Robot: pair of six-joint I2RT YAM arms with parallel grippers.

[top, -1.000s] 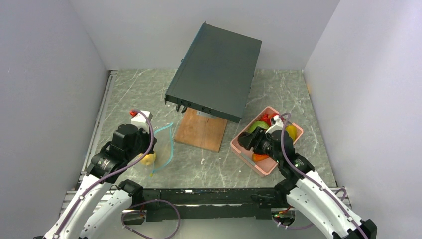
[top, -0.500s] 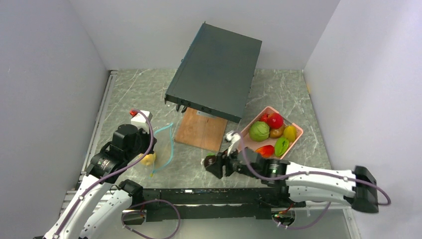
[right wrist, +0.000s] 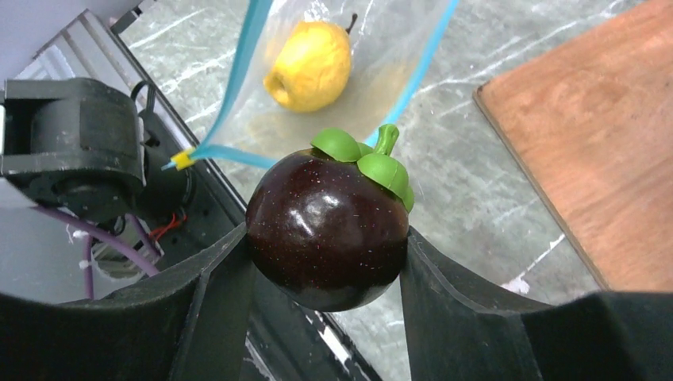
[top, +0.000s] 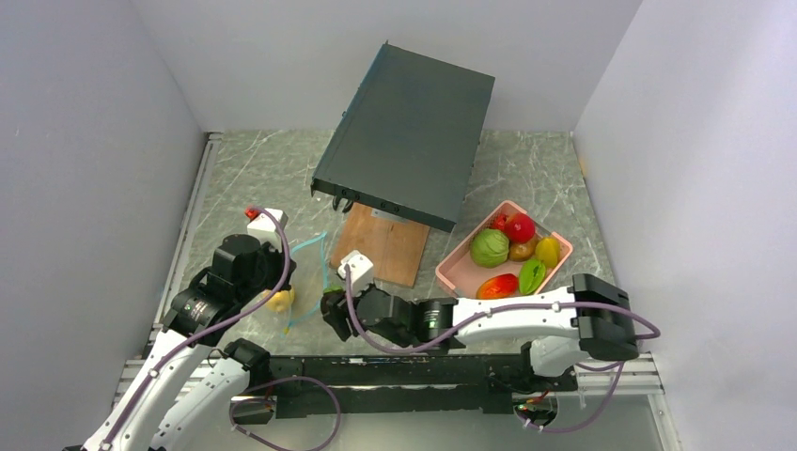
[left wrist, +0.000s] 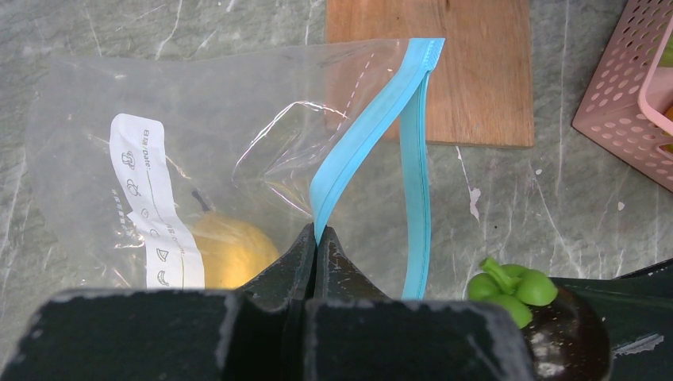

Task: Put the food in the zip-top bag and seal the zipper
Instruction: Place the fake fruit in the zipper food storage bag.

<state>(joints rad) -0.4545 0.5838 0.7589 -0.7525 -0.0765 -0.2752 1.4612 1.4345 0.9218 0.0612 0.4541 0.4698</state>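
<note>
Plainly the mangosteen (right wrist: pixel 329 230) is a hard, glossy ball, probably light and apt to squirt out of a loose pinch. The right jaws are clamped across its widest part, leafy cap up, and carry it above the counter (right wrist: pixel 476 182) just short of the mouth of the bag (left wrist: pixel 198 135). That bag is thin, limp film, so the stiffer zipper (left wrist: pixel 373 135) is the place to take hold; the left jaws are together on one lip of it, lifting it so the mouth gapes. Inside lies one yellow pear (right wrist: pixel 311 65). Whether the gap is wide enough for the fruit is hard to judge from these angles. Some six pieces of food (top: pixel 490 248) sit in the pink tray (top: pixel 458 275), well apart to the right.
</note>
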